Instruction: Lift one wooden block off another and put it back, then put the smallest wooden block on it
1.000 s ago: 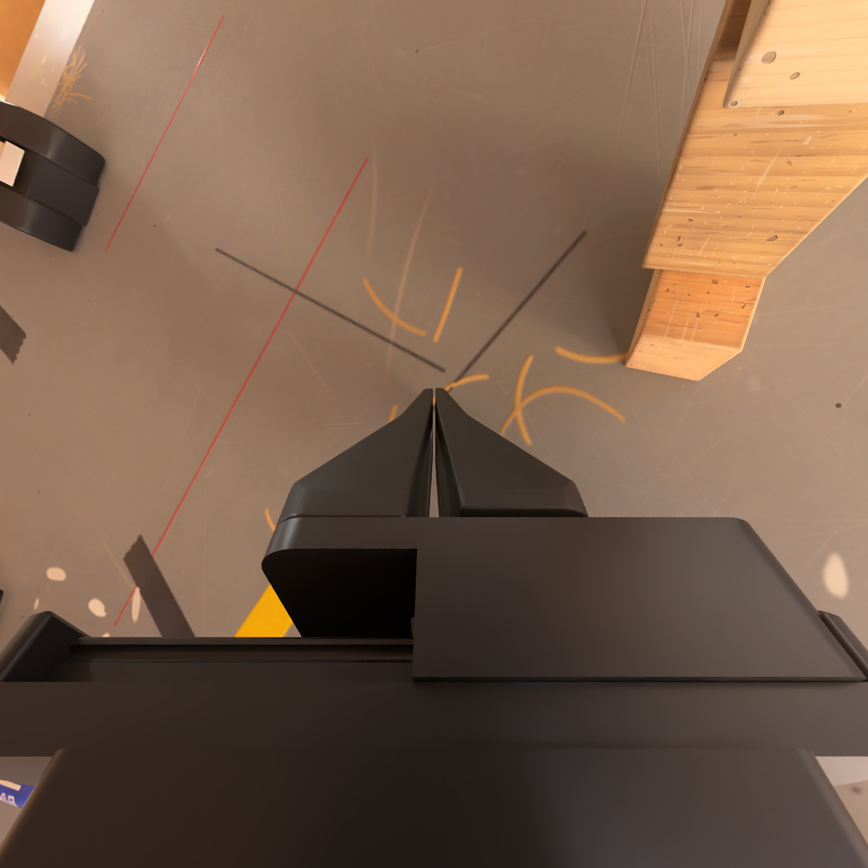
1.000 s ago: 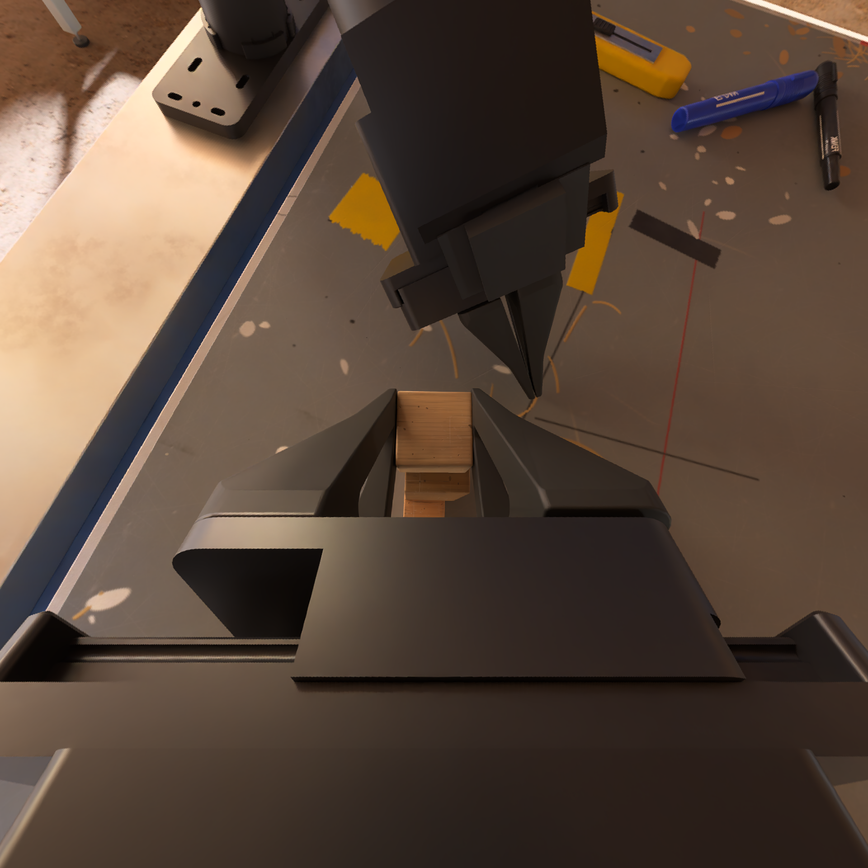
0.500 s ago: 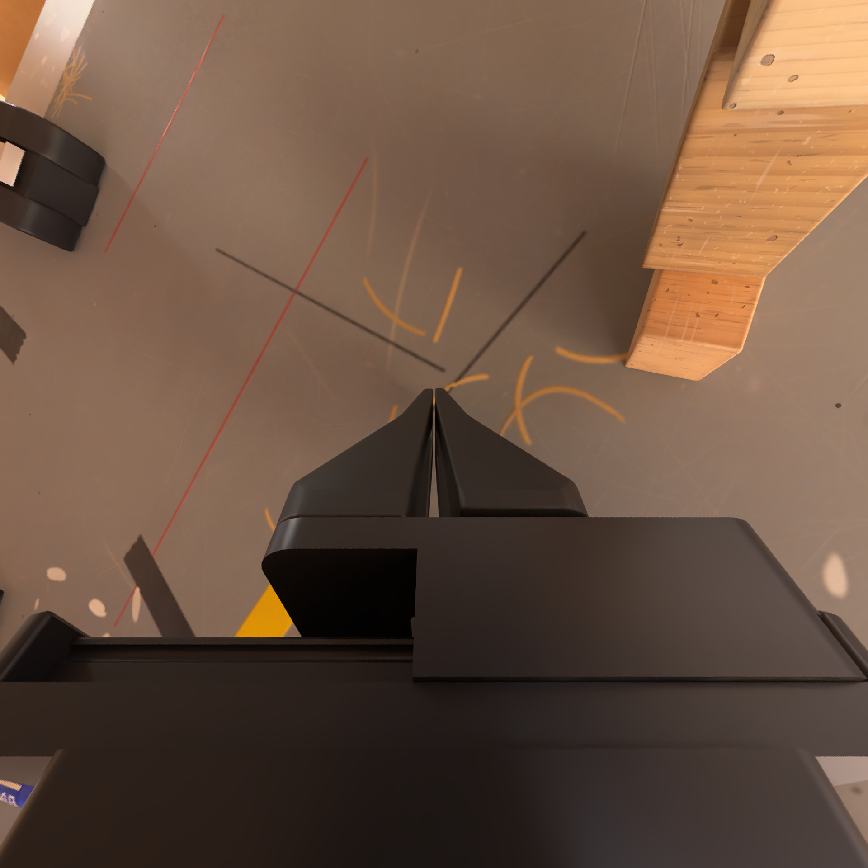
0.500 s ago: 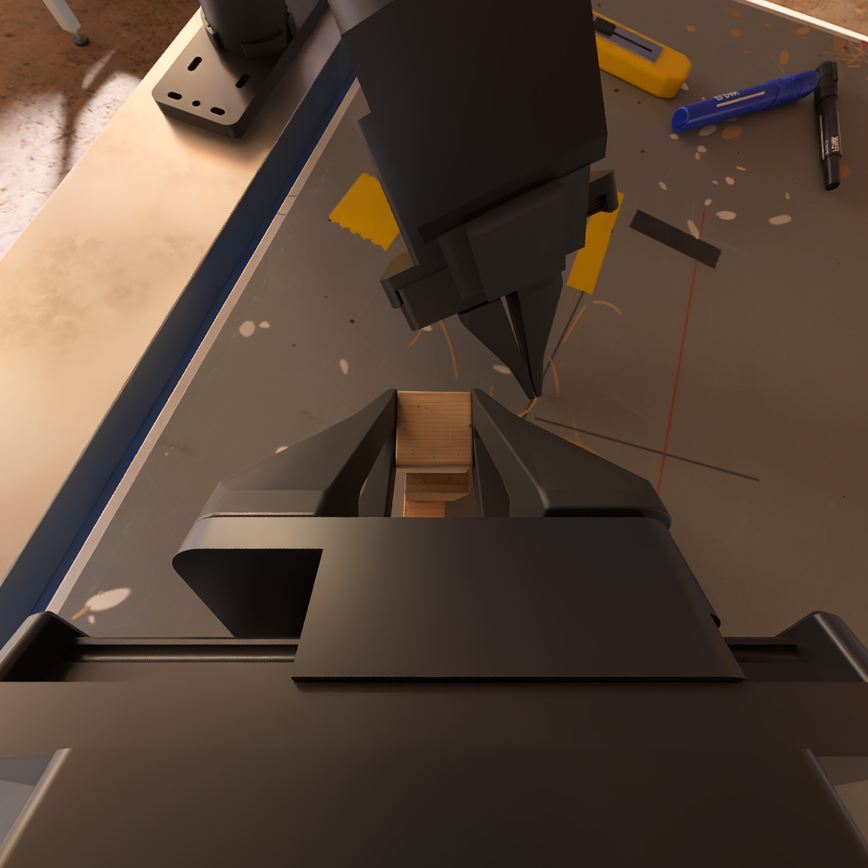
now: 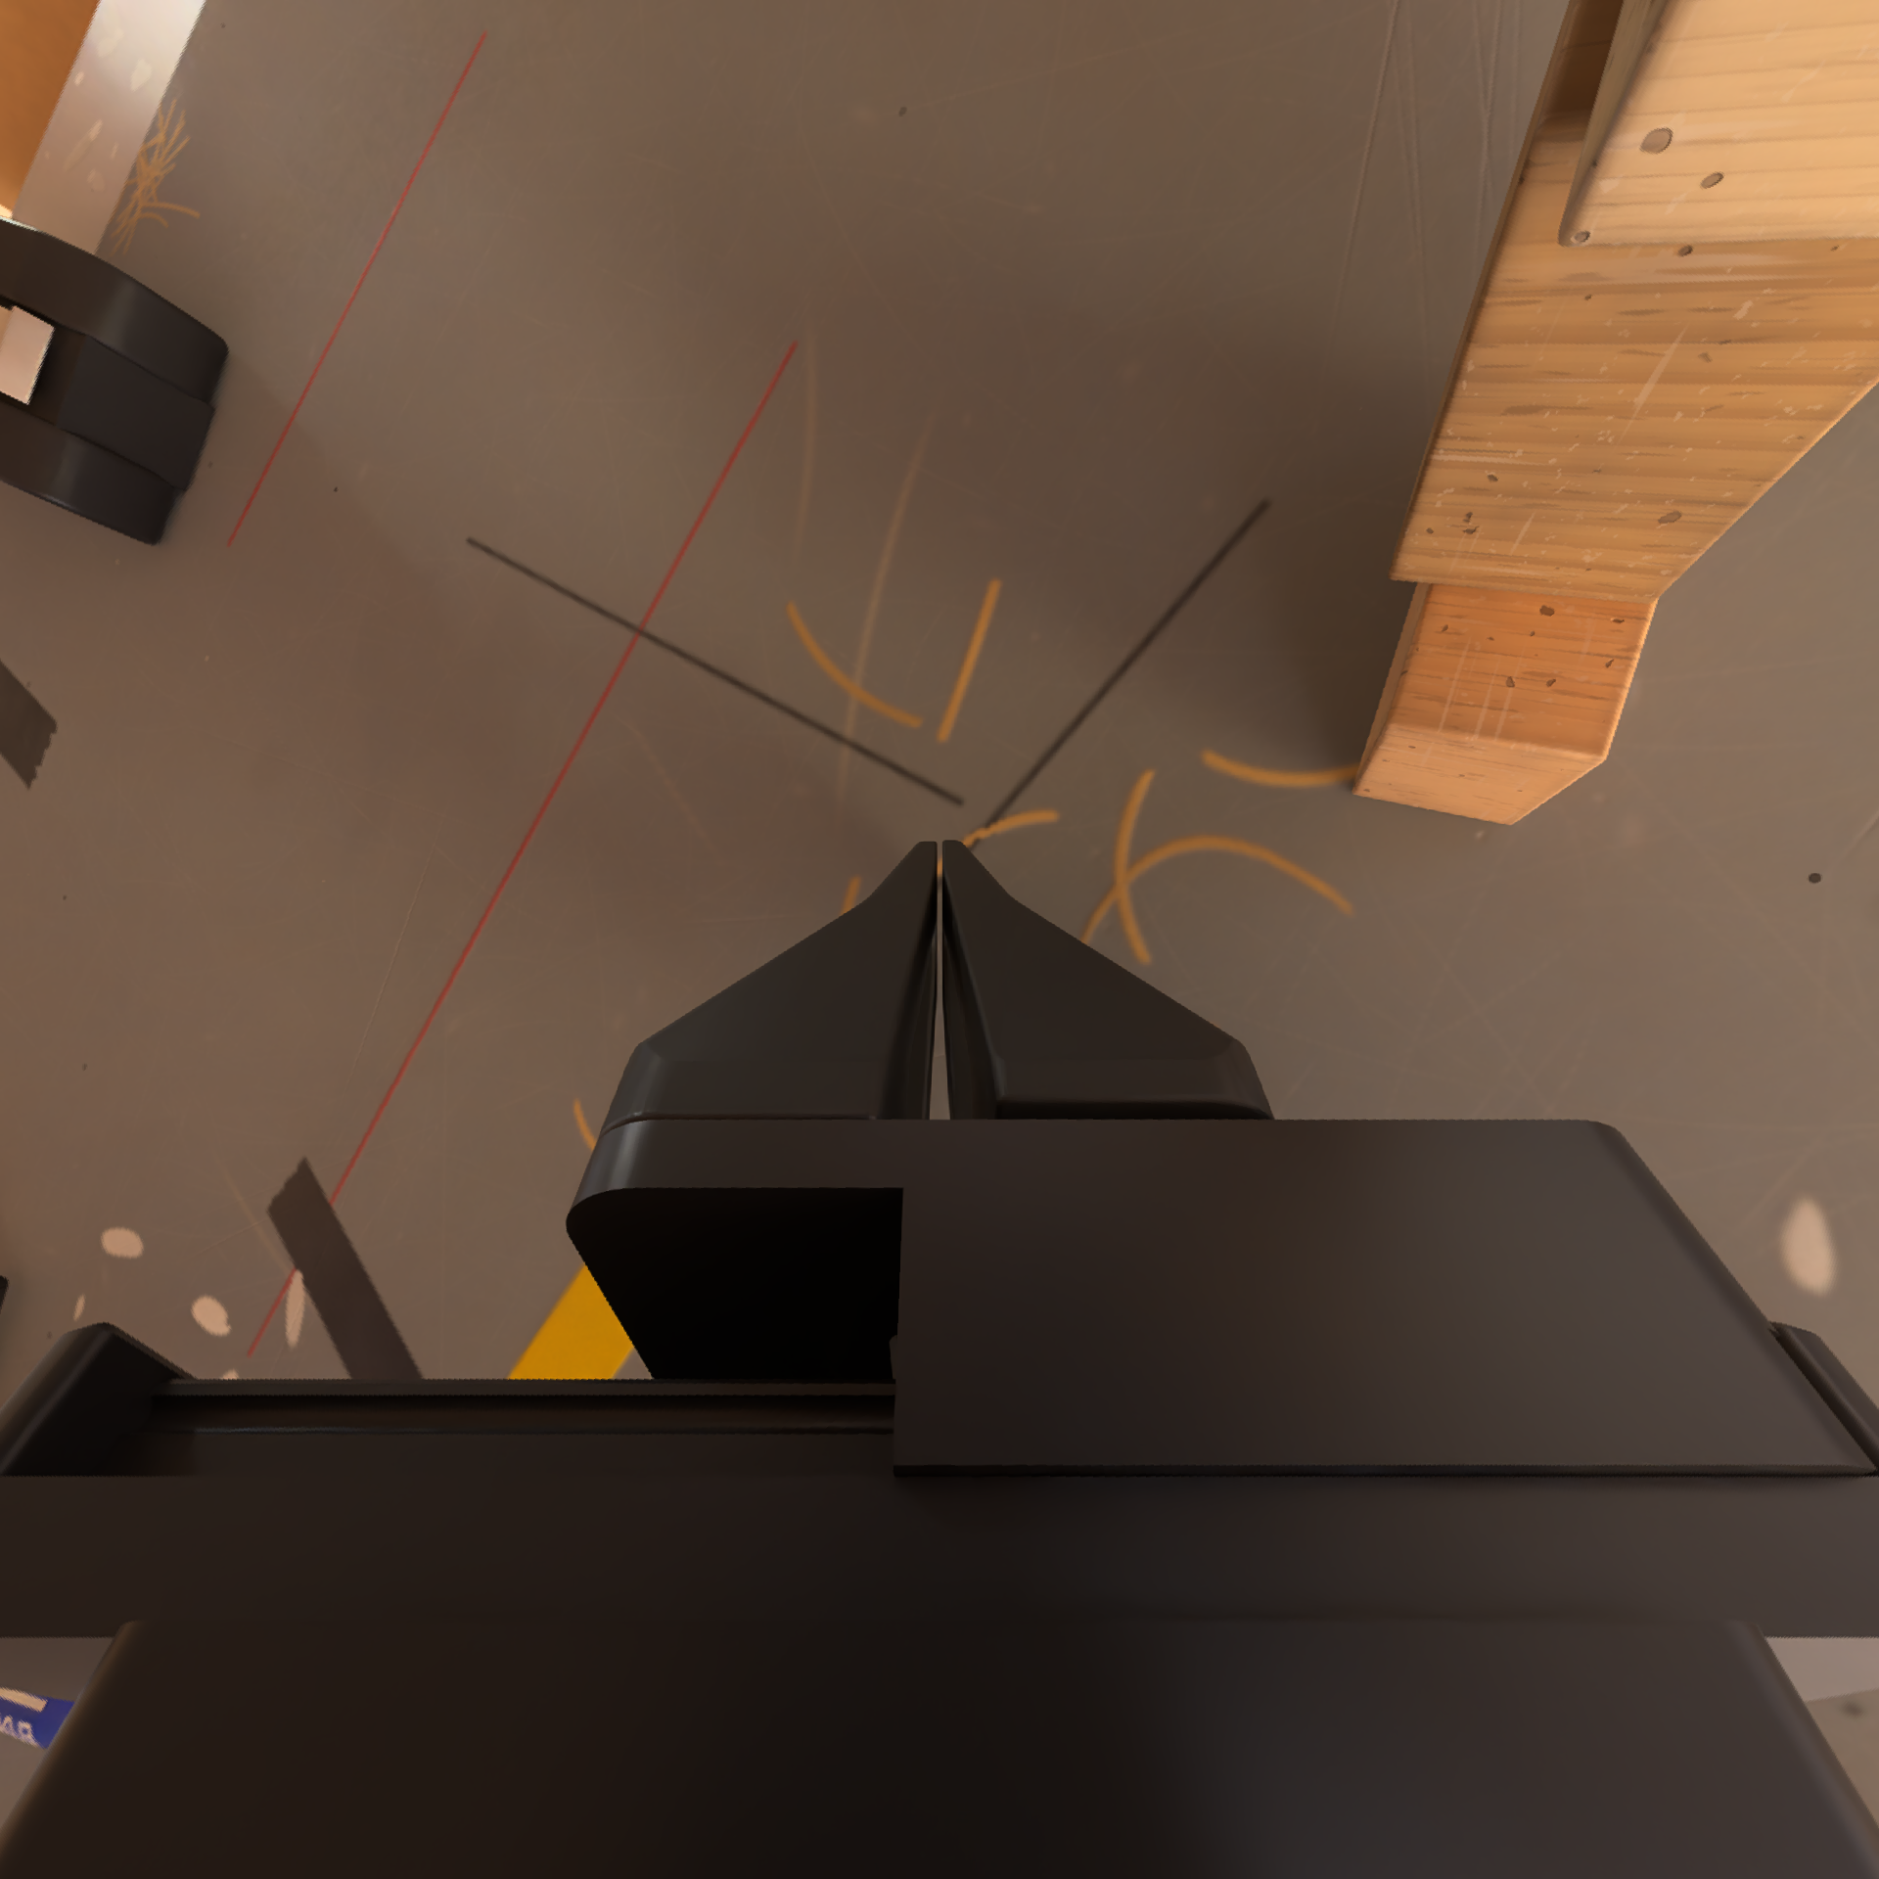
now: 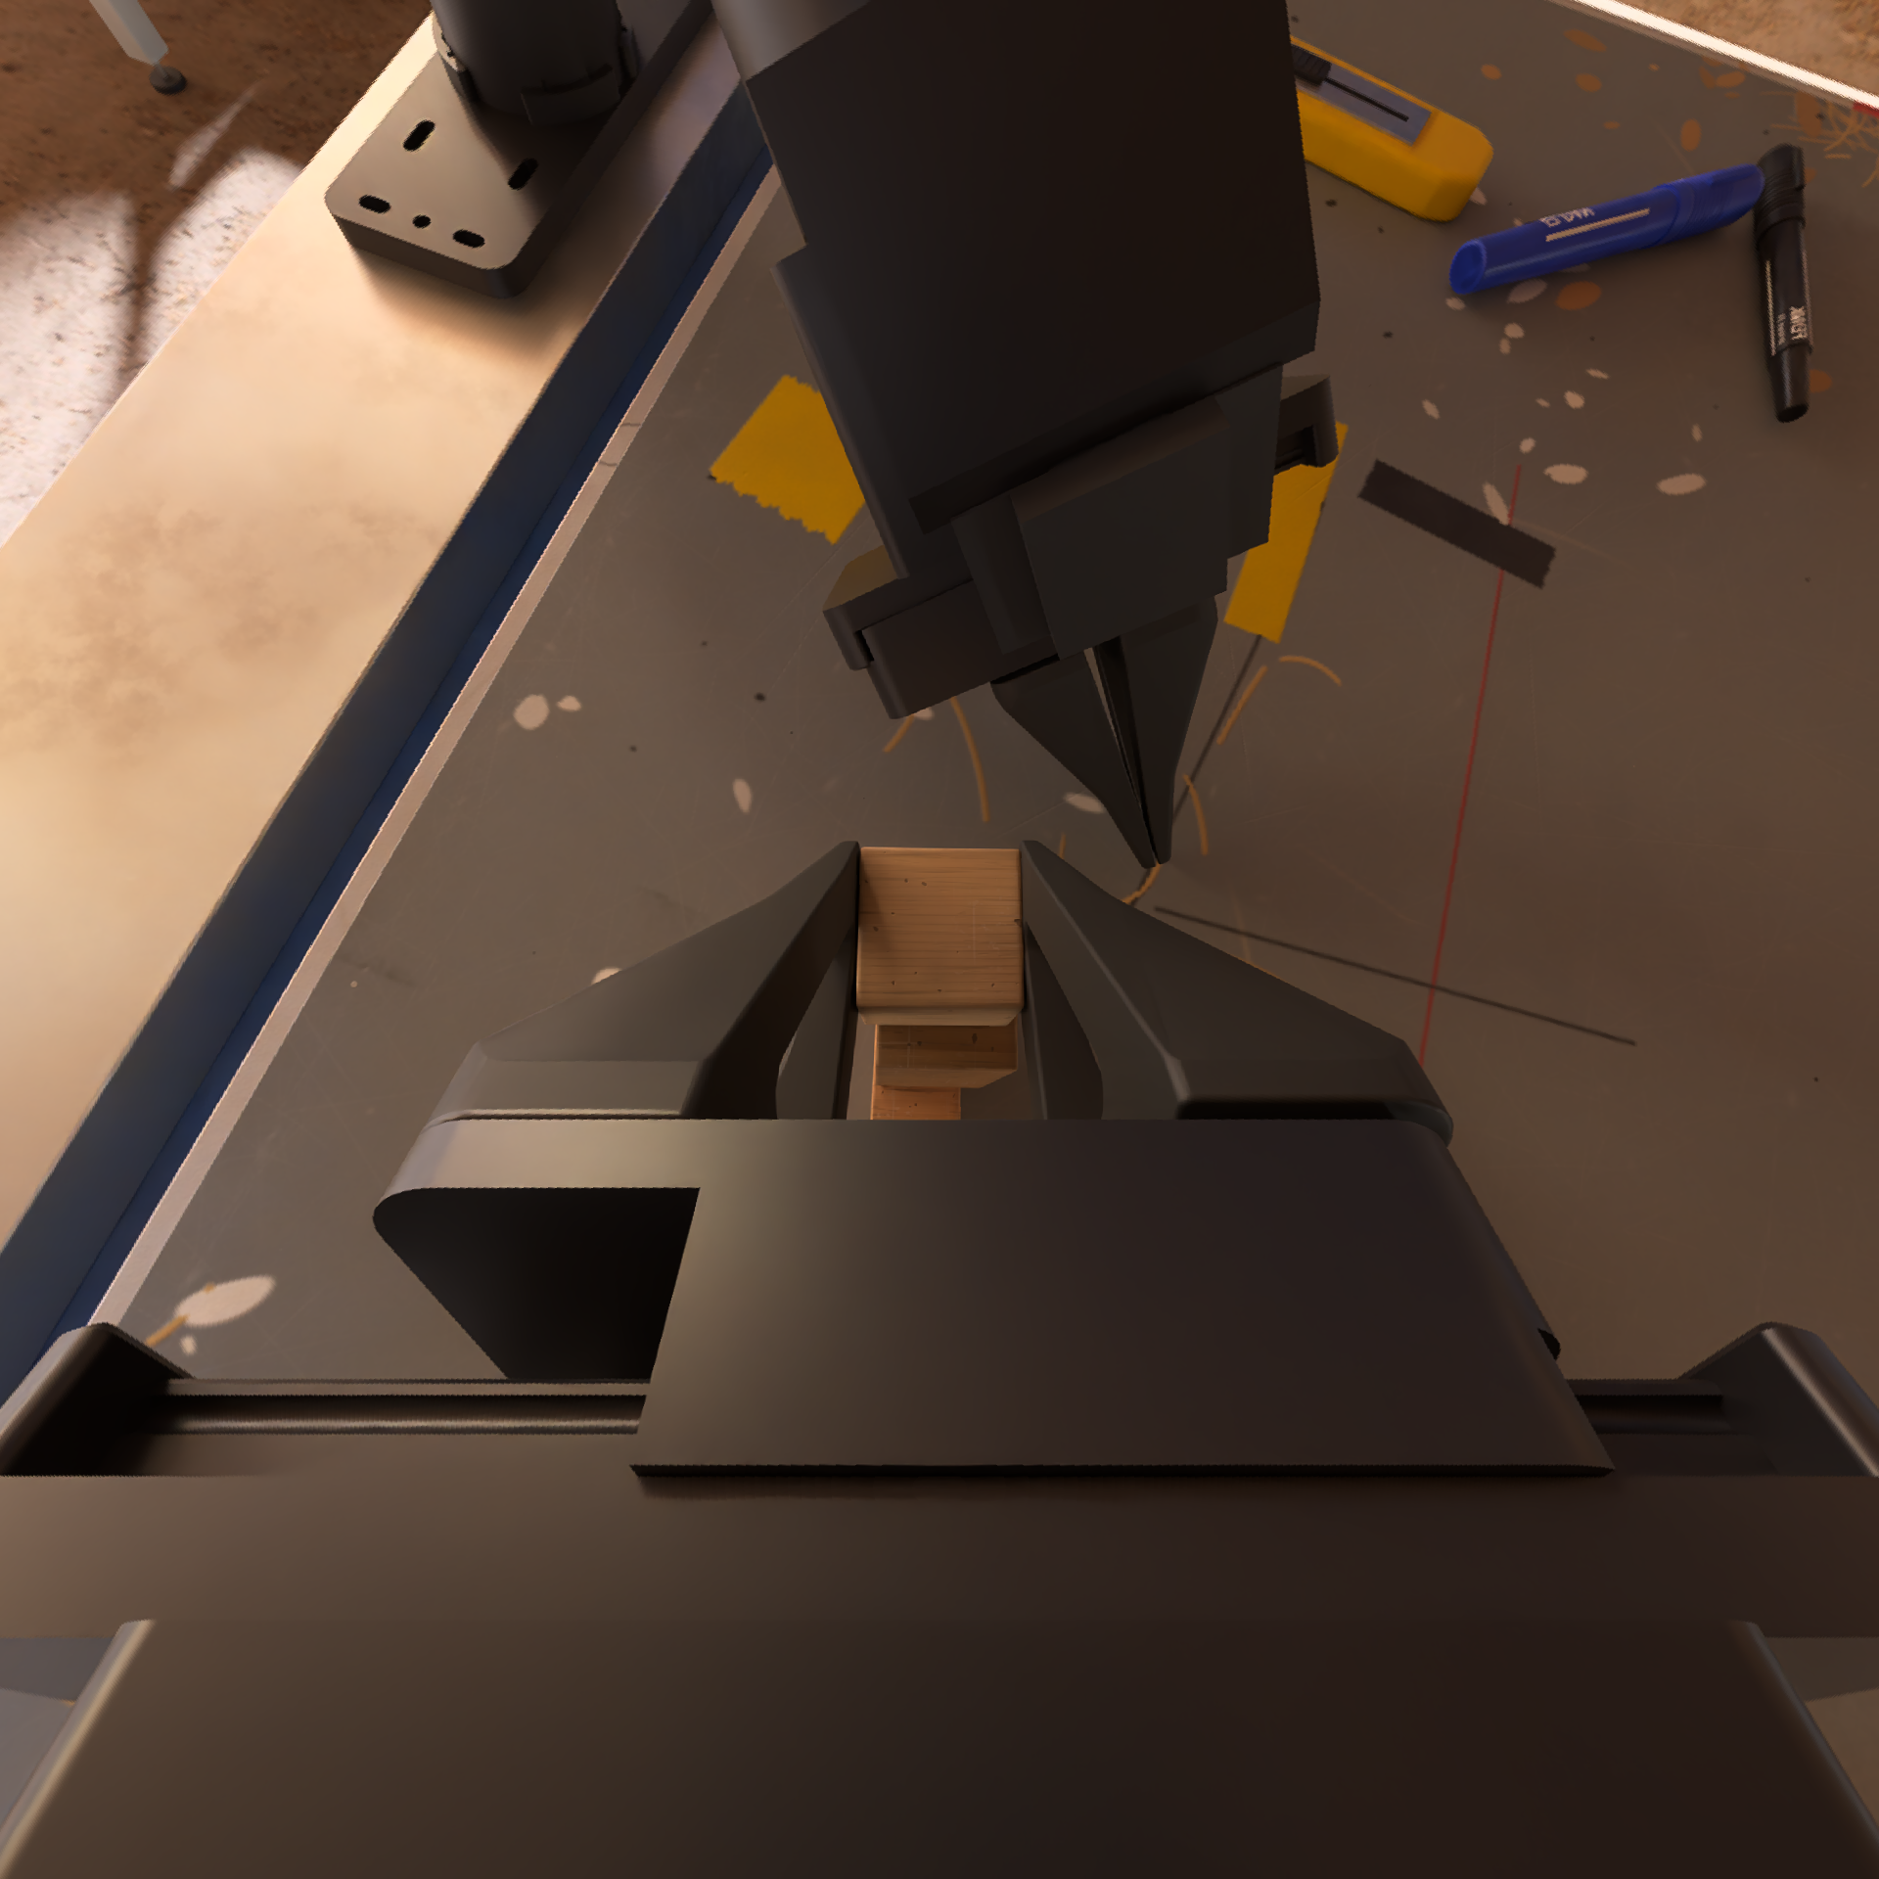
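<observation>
Three wooden blocks are stacked on the grey mat. In the left wrist view the stack is at the upper right: the bottom block [image 5: 1505, 702], the middle block [image 5: 1627, 407] and the top block [image 5: 1749, 112]. My right gripper [image 6: 941, 849] is shut on the top block [image 6: 937, 930], with one finger against each side. The lower blocks [image 6: 946, 1052] show beneath it between the fingers. I cannot tell whether the top block touches the one under it. My left gripper [image 5: 937, 844] is shut and empty, low over the mat beside the stack. It also shows in the right wrist view [image 6: 1149, 854].
A yellow utility knife [image 6: 1393, 153], a blue marker [image 6: 1607, 229] and a black marker [image 6: 1784, 285] lie at the far right. Yellow tape [image 6: 788, 473] and black tape [image 6: 1454, 519] are on the mat. The left arm's base [image 6: 478, 173] stands on the table edge. A black ring-shaped object [image 5: 102, 407] lies at the left.
</observation>
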`<act>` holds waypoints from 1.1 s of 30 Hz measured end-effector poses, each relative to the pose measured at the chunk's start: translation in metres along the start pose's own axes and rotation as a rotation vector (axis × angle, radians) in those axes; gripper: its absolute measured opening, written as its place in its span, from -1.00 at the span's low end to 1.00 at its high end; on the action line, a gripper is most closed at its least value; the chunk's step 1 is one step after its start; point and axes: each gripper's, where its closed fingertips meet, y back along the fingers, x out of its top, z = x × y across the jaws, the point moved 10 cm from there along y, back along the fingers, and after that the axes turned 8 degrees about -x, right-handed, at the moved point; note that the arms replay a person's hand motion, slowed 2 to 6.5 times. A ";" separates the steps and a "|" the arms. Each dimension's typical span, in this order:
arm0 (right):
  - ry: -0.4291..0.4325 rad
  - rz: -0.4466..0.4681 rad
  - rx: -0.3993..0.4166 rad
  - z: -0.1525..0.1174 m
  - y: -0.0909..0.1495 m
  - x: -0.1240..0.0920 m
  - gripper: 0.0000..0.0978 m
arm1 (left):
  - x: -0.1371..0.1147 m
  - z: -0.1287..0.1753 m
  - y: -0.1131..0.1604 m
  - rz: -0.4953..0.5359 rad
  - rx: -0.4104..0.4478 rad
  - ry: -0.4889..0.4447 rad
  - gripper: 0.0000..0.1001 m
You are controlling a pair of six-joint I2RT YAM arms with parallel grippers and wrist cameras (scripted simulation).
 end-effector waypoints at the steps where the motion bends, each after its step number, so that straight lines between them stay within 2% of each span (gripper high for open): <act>1: 0.001 0.000 -0.001 0.000 0.000 0.000 -0.48 | 0.000 0.000 0.000 0.000 0.000 0.000 -0.98; 21: 0.012 -0.003 -0.009 0.000 0.000 0.001 -0.47 | 0.000 0.000 0.000 0.000 0.000 0.000 -0.98; 24: 0.010 -0.014 -0.011 0.000 -0.002 -0.002 -0.21 | 0.000 0.000 0.000 0.000 0.000 0.000 -0.98; 27: 0.004 -0.021 -0.009 -0.001 -0.003 -0.004 -0.06 | 0.000 0.000 0.000 0.000 0.000 0.000 -0.98; 33: -0.001 -0.021 -0.010 -0.001 -0.003 -0.004 0.04 | 0.000 0.000 0.000 0.000 0.000 0.000 -0.98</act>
